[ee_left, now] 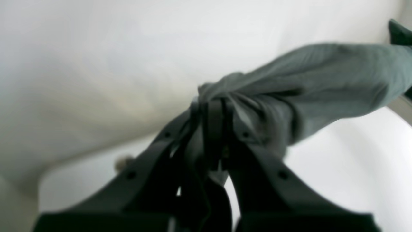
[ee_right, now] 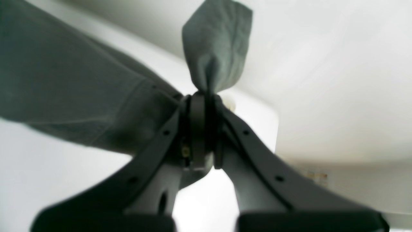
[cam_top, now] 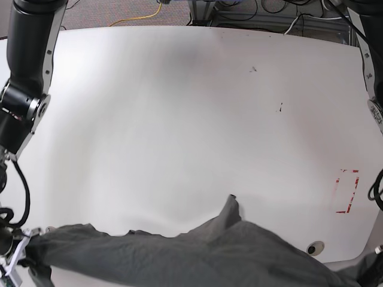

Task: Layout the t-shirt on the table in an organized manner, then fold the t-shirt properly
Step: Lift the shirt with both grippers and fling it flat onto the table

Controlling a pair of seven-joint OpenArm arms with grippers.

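Observation:
The dark grey-green t-shirt [cam_top: 197, 254] is stretched in a wrinkled band along the near edge of the white table [cam_top: 179, 119], with one fold peaking up toward the middle. In the left wrist view my left gripper [ee_left: 214, 106] is shut on a bunched corner of the t-shirt [ee_left: 322, 77], which trails off to the right. My right gripper [ee_right: 202, 96] is shut on another corner; a tuft of the t-shirt [ee_right: 219, 42] sticks out past the tips and the rest spreads left. In the base view the right gripper [cam_top: 29, 246] is at the lower left; the left one is cut off at the lower right.
A red tape rectangle [cam_top: 348, 191] marks the table's right side. A round grommet hole [cam_top: 314, 248] sits just beyond the shirt's right part. Small dark scuffs [cam_top: 253, 69] dot the far half. Cables lie on the floor behind the far edge.

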